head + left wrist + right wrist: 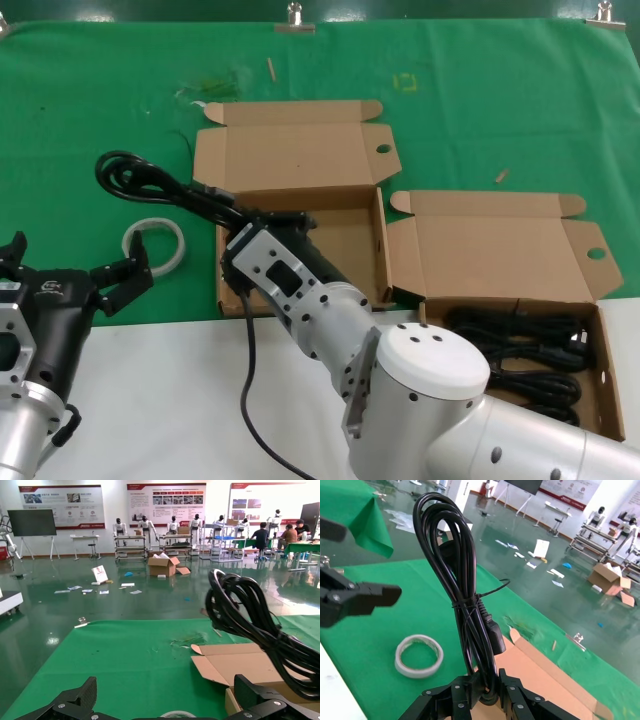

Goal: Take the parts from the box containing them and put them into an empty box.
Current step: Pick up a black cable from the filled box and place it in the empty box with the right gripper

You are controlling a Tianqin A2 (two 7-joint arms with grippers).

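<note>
My right gripper (268, 216) is shut on a bundled black power cord (160, 185) and holds it above the left part of the empty box (350, 250). The coil sticks out past the box's left wall over the green cloth. In the right wrist view the cord (465, 580) stands up from the shut gripper (492, 685) against the green cloth and the open lid. More black cords (520, 350) lie in the box containing them (500, 265) at the right. My left gripper (120, 280) is open and empty, left of the empty box; in its own view (167, 702) the held cord (250, 625) hangs close by.
A white ring of tape (155, 245) lies on the green cloth between my left gripper and the empty box, also in the right wrist view (418, 655). Both box lids stand open at the back. The white table edge runs along the front.
</note>
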